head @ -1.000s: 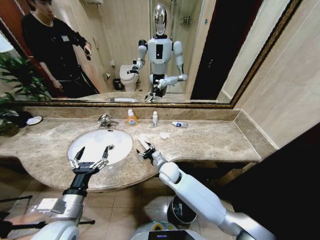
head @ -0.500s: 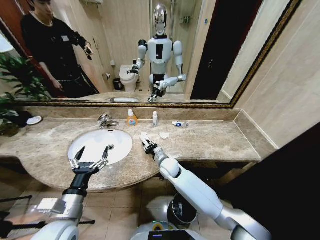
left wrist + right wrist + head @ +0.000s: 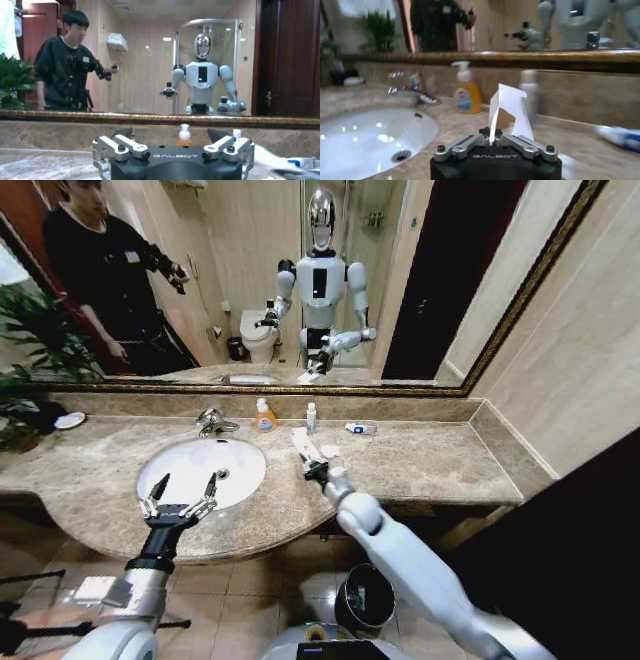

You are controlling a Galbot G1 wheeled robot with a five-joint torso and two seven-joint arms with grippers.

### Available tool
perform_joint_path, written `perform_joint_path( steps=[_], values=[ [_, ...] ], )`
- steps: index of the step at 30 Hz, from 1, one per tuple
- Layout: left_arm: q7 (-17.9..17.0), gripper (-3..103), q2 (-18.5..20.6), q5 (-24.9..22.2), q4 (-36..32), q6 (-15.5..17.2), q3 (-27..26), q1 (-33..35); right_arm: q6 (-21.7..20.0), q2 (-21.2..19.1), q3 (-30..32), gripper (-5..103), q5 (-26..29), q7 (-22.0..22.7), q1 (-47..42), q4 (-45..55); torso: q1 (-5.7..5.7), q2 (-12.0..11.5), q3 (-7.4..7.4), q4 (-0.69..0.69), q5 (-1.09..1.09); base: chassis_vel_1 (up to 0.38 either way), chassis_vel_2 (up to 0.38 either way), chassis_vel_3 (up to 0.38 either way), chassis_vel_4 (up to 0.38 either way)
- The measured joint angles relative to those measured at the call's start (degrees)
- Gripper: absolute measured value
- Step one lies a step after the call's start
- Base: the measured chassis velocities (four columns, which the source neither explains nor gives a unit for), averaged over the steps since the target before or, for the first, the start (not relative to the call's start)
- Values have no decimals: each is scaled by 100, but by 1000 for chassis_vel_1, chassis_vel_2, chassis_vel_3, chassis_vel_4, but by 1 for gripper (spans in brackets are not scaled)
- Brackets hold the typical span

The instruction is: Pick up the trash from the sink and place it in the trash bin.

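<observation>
The right end effector (image 3: 313, 468) is gripping a white packet (image 3: 304, 445) above the bench (image 3: 420, 460). The left end effector (image 3: 180, 498) is hovering, spread wide, at the sink (image 3: 200, 468).

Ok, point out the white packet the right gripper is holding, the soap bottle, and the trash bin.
white packet (image 3: 509, 112), right wrist view, middle of the upright packet above the closed fingers.
soap bottle (image 3: 264, 418), head view, orange body below the pump.
trash bin (image 3: 364, 596), head view, dark liner inside the rim.
</observation>
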Motion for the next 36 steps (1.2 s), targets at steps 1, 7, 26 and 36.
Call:
perform_joint_path(
  steps=[1, 7, 26, 36],
  values=[
    [0, 100, 0, 0, 0, 0, 0, 0, 0, 0, 0, 0, 0, 0, 0, 0, 0, 0, 0, 0, 0, 0, 0, 0, 0],
    [-3, 100, 0, 0, 0, 0, -1, 0, 1015, -552, 2028, 0, 1287, -2888, -821, -614, 0, 1, 0, 1, -1, 0, 0, 0, 0],
    [-2, 100, 0, 0, 0, 0, -1, 0, 1625, -820, 5111, 0, 784, -8903, -2413, -3598, 0, 1, 0, -1, -2, 0, 0, 0, 0],
    [-3, 100, 1, 0, 0, 0, -1, 0, 3580, 104, 5000, 0, -669, -8231, -2048, -6060, 0, 0, 0, 1, 0, 0, 0, 0, 0]
  ],
)
